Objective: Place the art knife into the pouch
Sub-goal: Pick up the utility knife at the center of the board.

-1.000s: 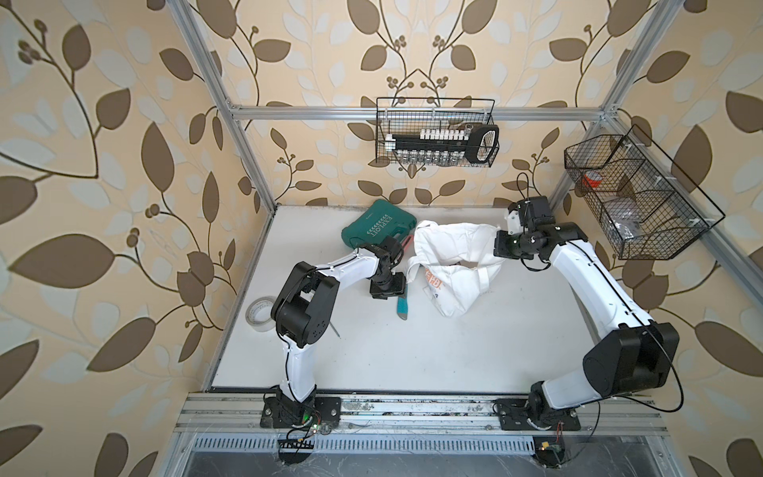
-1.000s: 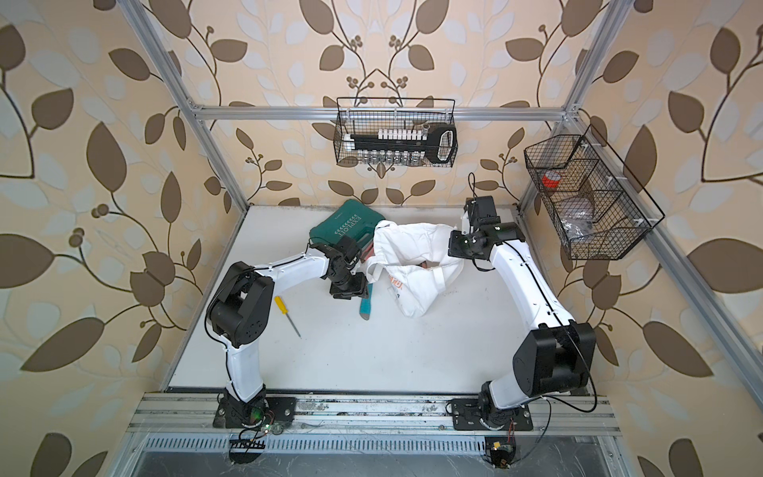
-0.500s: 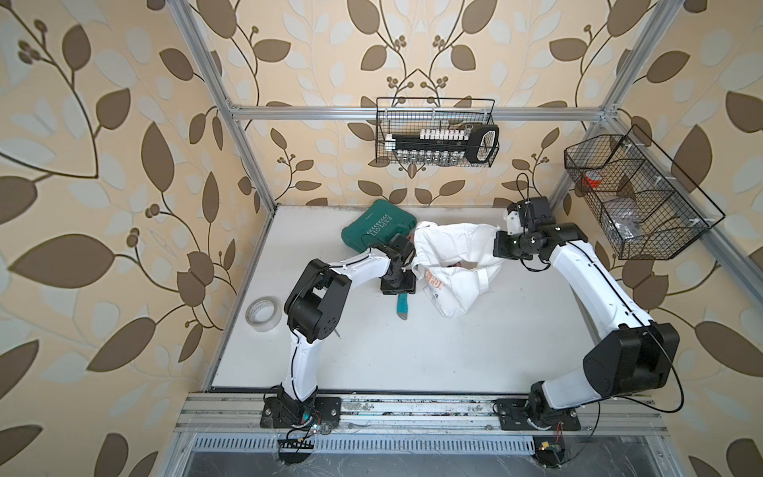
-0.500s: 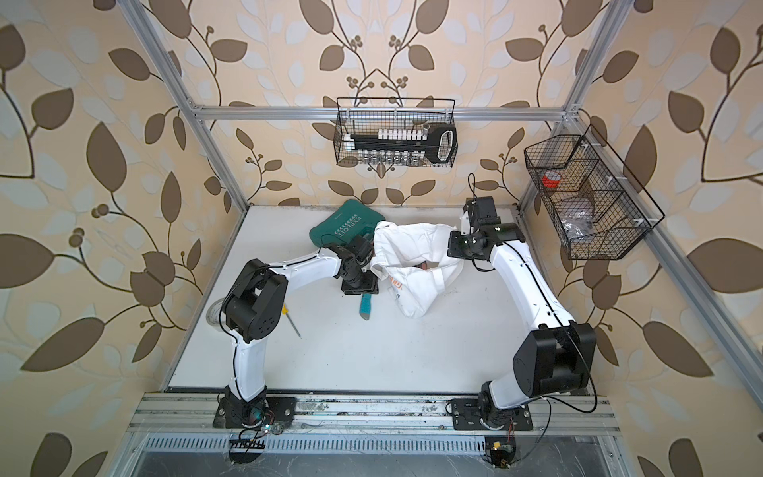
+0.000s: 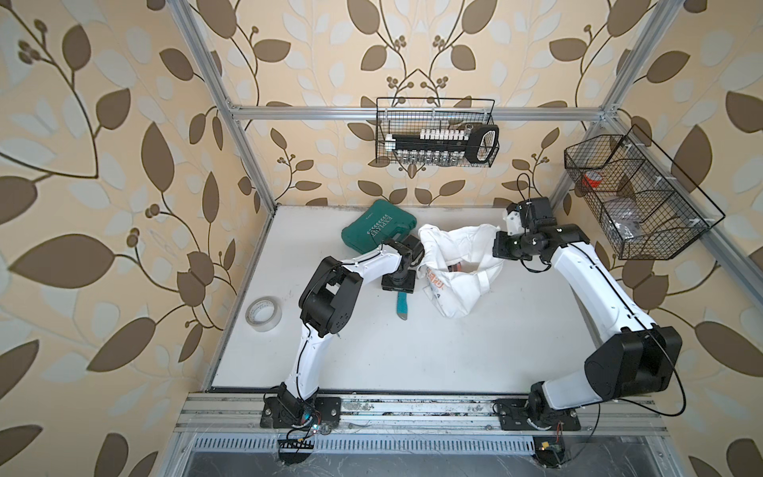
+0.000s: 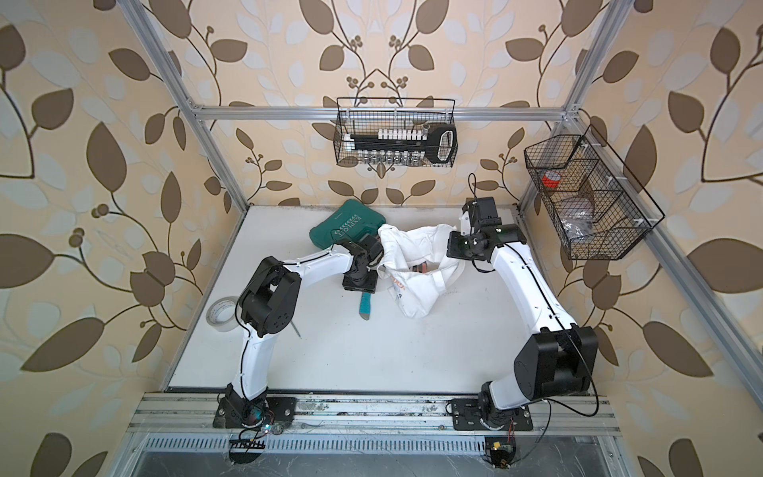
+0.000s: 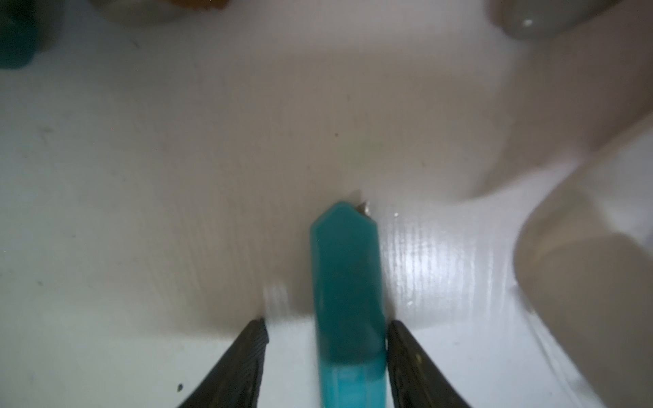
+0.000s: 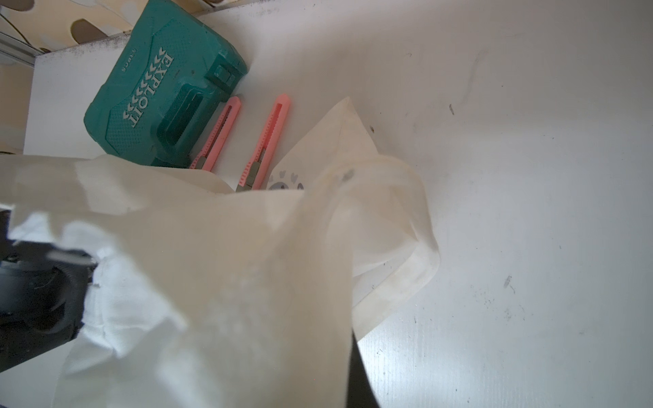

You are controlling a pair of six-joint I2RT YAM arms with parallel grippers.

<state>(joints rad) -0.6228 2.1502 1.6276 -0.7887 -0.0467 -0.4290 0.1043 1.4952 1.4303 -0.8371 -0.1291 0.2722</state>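
Teal art knife (image 7: 348, 300) lies flat on the table (image 5: 371, 351) just beside the pouch (image 5: 458, 289), straddled by the left gripper (image 7: 327, 328), jaws not yet closed: centre, then squeeze. Right gripper (image 5: 500, 247) clamps the pouch's rim.

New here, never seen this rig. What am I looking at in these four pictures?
Two white robot arms stand at the edge of a table, each ending in a two-fingered hand. Both top views look down from overhead; the other two come from cameras on the wrists. On the table are a white cloth pouch, a teal art knife, a green case, a tape roll and, in the right wrist view, two pink cutters. The left hand is open, its fingers either side of the knife, which lies flat. The right hand is shut on the pouch's cloth.
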